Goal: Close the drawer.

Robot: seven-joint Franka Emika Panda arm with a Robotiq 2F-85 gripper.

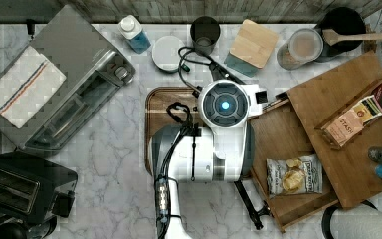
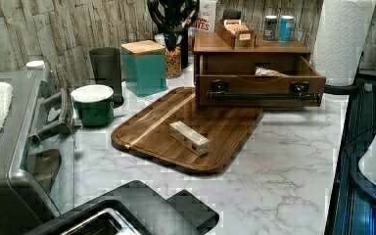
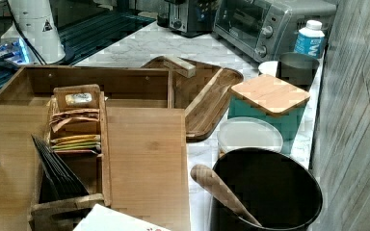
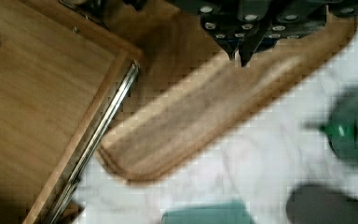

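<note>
The drawer [image 1: 273,139] is pulled well out of its wooden box [image 1: 338,104], and a bag of chips [image 1: 293,174] lies inside. Its front carries a black bar handle [image 2: 264,96]. The open drawer [image 3: 101,79] also shows in the right view. In the wrist view my gripper [image 4: 240,57] hangs shut with nothing in it. It is above the dark serving tray [image 4: 186,135], close beside the drawer [image 4: 32,93] and its metal rail. In the top view my wrist [image 1: 224,104] sits over the tray [image 1: 161,107], just left of the drawer.
A small long box [image 2: 189,138] lies on the tray [image 2: 215,127]. A green mug [image 2: 95,105] and a teal canister [image 2: 144,66] stand behind the tray. A toaster oven [image 1: 69,84] and a toaster [image 1: 20,186] fill the top view's left. A paper towel roll [image 2: 342,34] stands by the box.
</note>
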